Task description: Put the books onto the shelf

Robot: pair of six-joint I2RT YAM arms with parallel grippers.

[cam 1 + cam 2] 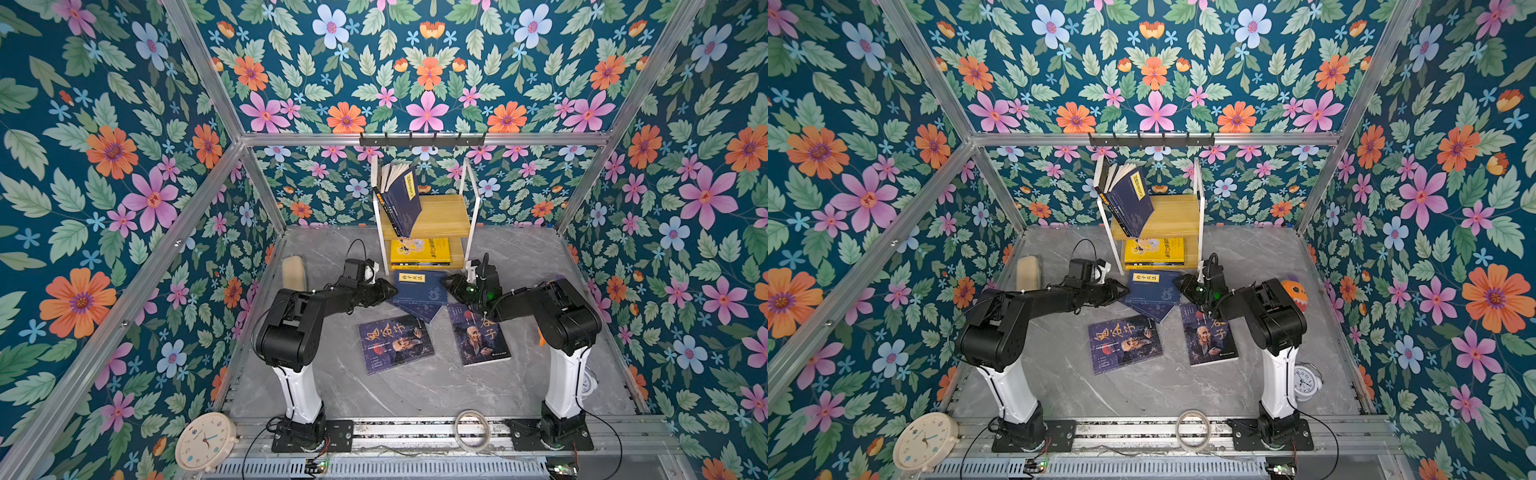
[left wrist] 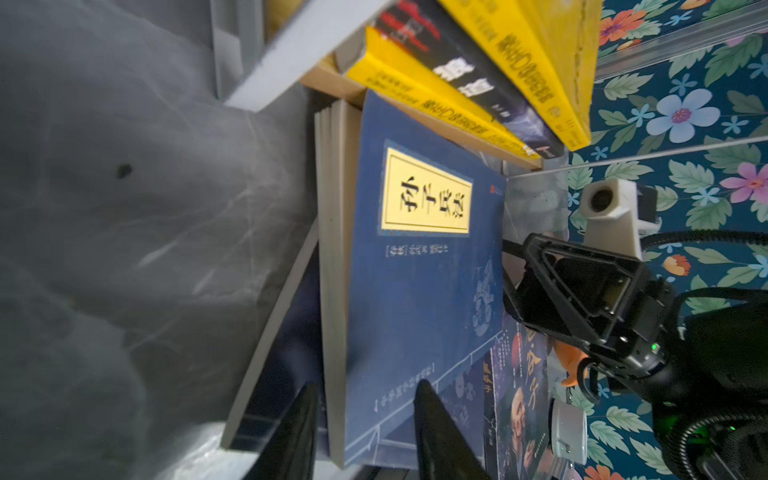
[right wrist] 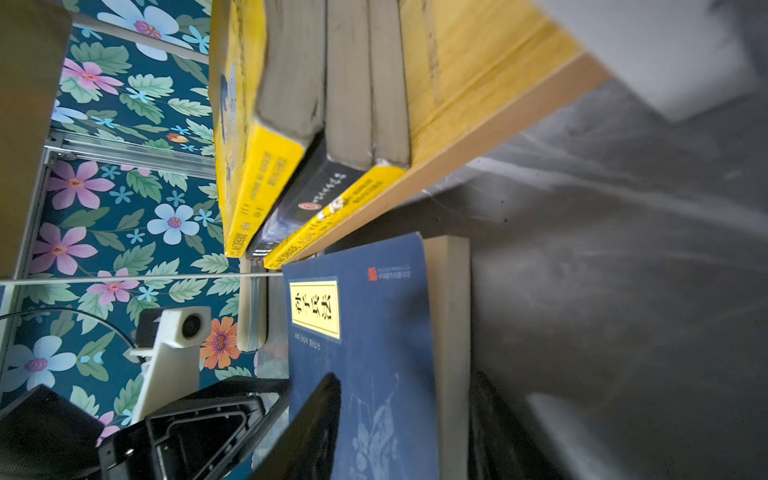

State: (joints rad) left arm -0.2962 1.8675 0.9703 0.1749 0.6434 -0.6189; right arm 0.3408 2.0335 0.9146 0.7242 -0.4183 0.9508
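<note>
A navy book with a yellow label (image 1: 417,286) lies in front of the shelf (image 1: 442,216), on top of another navy book (image 1: 419,311). My left gripper (image 1: 394,291) is closing on its left edge; in the left wrist view (image 2: 365,386) one finger lies on the cover and one under the pages. My right gripper (image 1: 445,283) is closing on the opposite edge, again a finger on either face (image 3: 405,378). Navy books (image 1: 401,199) lean upright on the top board. A yellow book (image 1: 419,249) tops the stack on the lower board. Two dark portrait books (image 1: 395,343) (image 1: 478,334) lie flat nearer the front.
A black hook rail (image 1: 422,141) runs above the shelf. A beige object (image 1: 294,270) lies back left; an orange plush toy (image 1: 1293,293) and a small white clock (image 1: 1306,380) sit behind the right arm. A round clock (image 1: 205,440) and a tape roll (image 1: 471,430) rest on the front rail.
</note>
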